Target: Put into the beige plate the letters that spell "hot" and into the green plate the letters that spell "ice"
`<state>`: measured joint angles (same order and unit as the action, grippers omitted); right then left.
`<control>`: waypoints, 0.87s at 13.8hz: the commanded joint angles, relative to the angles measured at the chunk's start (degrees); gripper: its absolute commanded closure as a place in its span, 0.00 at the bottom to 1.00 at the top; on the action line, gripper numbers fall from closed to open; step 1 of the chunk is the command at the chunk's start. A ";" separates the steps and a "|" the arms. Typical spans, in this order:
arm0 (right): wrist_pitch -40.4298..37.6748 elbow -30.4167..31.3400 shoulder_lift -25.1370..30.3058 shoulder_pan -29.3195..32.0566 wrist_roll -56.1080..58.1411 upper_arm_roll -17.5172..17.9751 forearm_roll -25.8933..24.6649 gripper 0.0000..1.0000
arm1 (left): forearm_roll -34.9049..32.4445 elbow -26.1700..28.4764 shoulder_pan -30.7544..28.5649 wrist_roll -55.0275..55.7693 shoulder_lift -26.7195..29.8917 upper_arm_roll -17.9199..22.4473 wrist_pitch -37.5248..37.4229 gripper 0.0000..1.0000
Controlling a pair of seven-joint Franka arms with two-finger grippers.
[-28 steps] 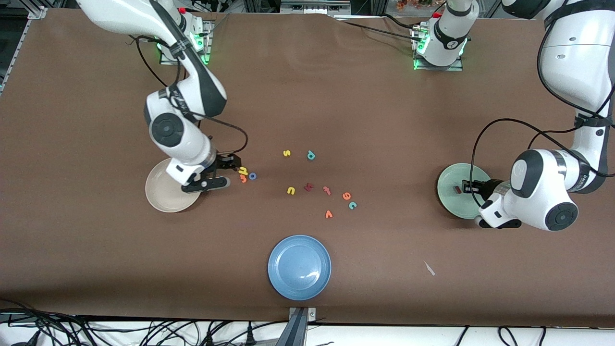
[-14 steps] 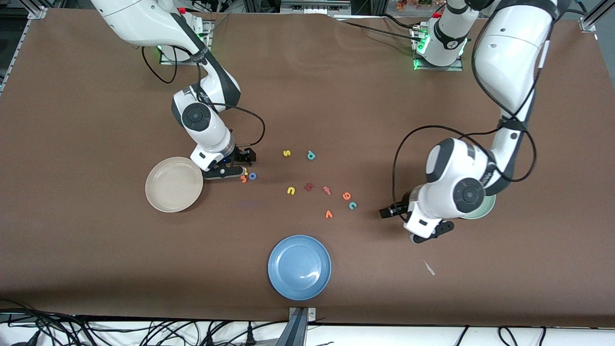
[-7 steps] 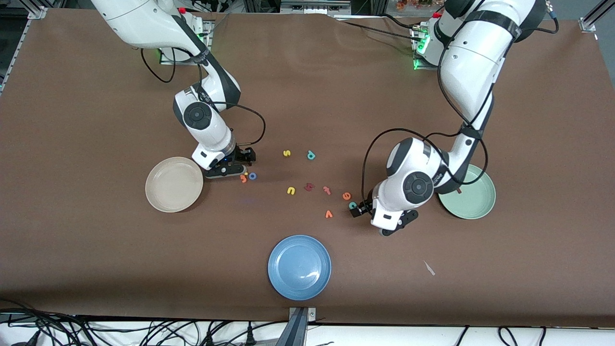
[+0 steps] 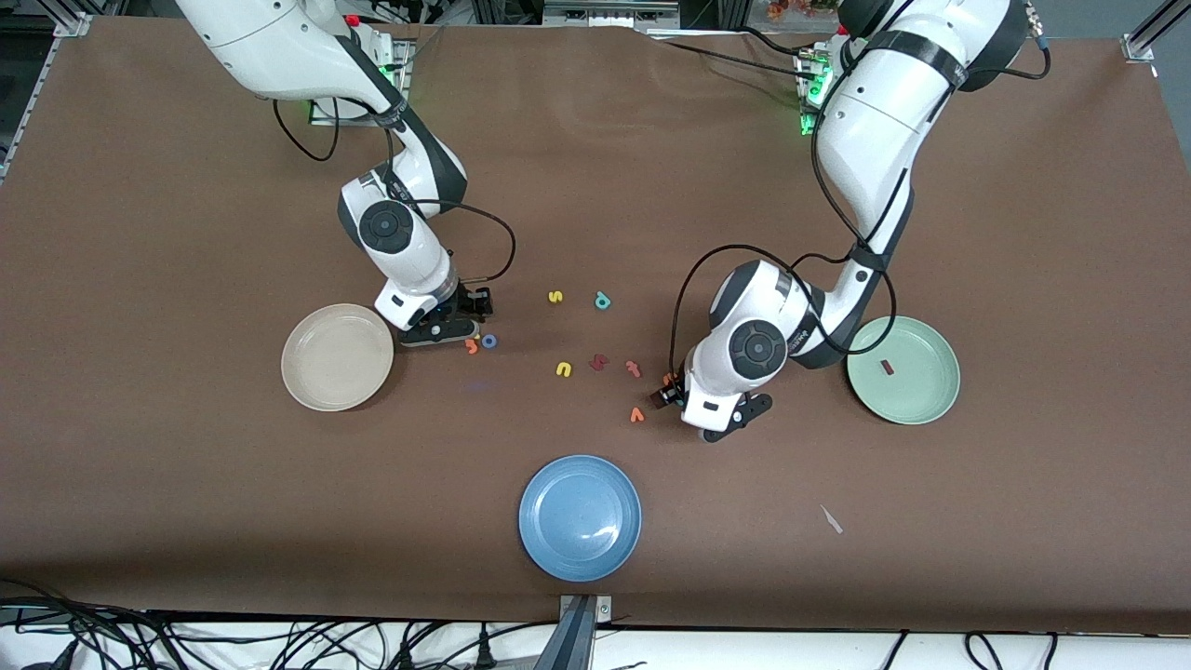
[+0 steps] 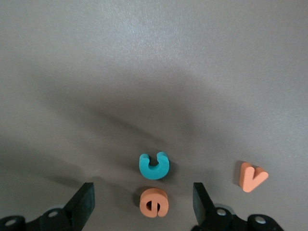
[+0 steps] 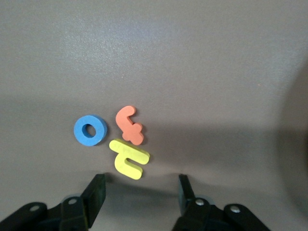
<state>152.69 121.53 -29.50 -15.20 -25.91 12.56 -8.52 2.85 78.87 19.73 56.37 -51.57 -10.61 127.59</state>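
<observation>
My right gripper (image 6: 140,188) (image 4: 473,321) hangs open just over the table beside the beige plate (image 4: 337,356). The yellow h (image 6: 129,158) lies just ahead of its fingertips, touching the orange t (image 6: 130,125) (image 4: 472,346), and the blue o (image 6: 90,130) (image 4: 489,341) is beside them. My left gripper (image 5: 142,198) (image 4: 671,392) is open and low, its fingers on either side of the orange e (image 5: 154,202) without touching it. The teal c (image 5: 154,166) lies just past the e. The maroon i (image 4: 887,368) rests in the green plate (image 4: 916,395).
An orange v (image 5: 252,176) (image 4: 637,415) lies close to my left gripper. A yellow s (image 4: 555,297), teal p (image 4: 602,301), yellow u (image 4: 563,369), maroon letter (image 4: 598,361) and pinkish t-like letter (image 4: 634,368) are scattered mid-table. A blue plate (image 4: 580,517) sits nearest the front camera.
My left arm has swung from the green plate across to the e and c and come down over them. My right gripper has come down by the h, t and o.
</observation>
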 commanded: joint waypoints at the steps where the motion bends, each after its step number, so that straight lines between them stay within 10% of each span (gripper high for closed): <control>1: 1.30 -0.59 -0.91 0.26 -0.72 0.27 -1.14 0.38 | -1.88 -0.65 1.36 1.37 -1.16 0.67 0.55 0.15; 7: 1.21 -1.38 -1.09 -0.18 -0.63 0.27 -1.14 0.46 | -1.80 -0.56 1.27 1.37 -1.17 0.68 0.55 0.63; 12: 1.12 -1.74 -1.26 -0.44 -0.63 0.27 -1.14 0.52 | -1.88 -0.65 0.92 1.20 -1.17 0.85 0.55 0.62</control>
<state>153.28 120.90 -29.72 -15.46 -25.91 12.66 -8.66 2.54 78.32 20.34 56.73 -52.25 -10.50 127.85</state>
